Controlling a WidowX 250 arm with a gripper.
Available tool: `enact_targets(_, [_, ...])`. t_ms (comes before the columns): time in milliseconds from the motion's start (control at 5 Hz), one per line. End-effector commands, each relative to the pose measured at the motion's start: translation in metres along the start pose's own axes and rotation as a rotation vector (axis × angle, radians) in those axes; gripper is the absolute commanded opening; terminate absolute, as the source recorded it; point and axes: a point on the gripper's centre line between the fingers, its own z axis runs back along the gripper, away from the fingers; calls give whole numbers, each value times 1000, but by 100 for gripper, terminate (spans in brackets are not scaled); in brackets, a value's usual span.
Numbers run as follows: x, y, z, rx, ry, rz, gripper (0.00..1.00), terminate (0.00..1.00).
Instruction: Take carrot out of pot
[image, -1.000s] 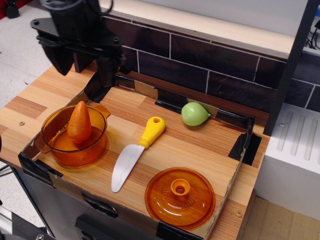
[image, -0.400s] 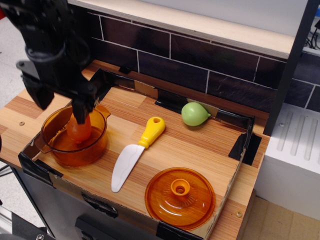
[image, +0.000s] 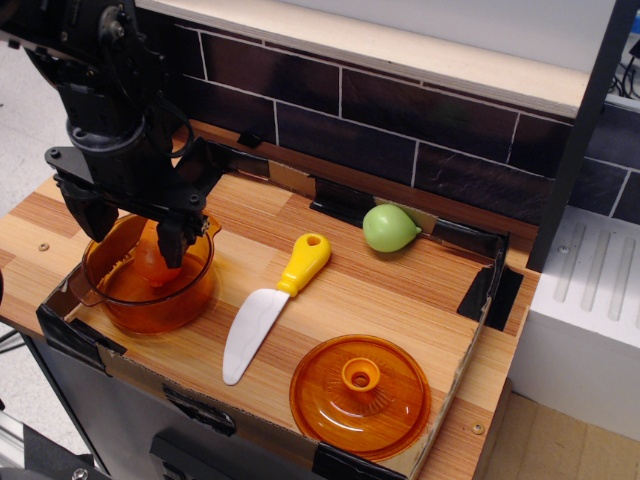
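Over the pot (image: 148, 285) at the desk's (image: 400, 290) left end, my end effector (image: 135, 240) had dropped from high above. Fingers stood apart, straddling the carrot (image: 150, 262), which sat upright inside as before. Not gripped yet; closing seemed next.

Arm all matte black, blocky body w/ round screw fittings, ending in two-fingered claw (image: 135, 235).

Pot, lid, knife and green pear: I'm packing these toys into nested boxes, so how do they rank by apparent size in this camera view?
1. Lid and pot: similar footprint; the lid sits nearer the camera, so I won't rank them.
2. Knife: long but narrow.
3. Green pear: smallest, though farthest away.
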Motion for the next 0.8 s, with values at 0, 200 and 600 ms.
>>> enact_targets(0, [4,1,-14,6,3,61,100,0])
enact_targets(200, [6,-3,-19,8,3,83,100,0])
enact_targets(600, [6,-9,-26,12,28,118,100,0])
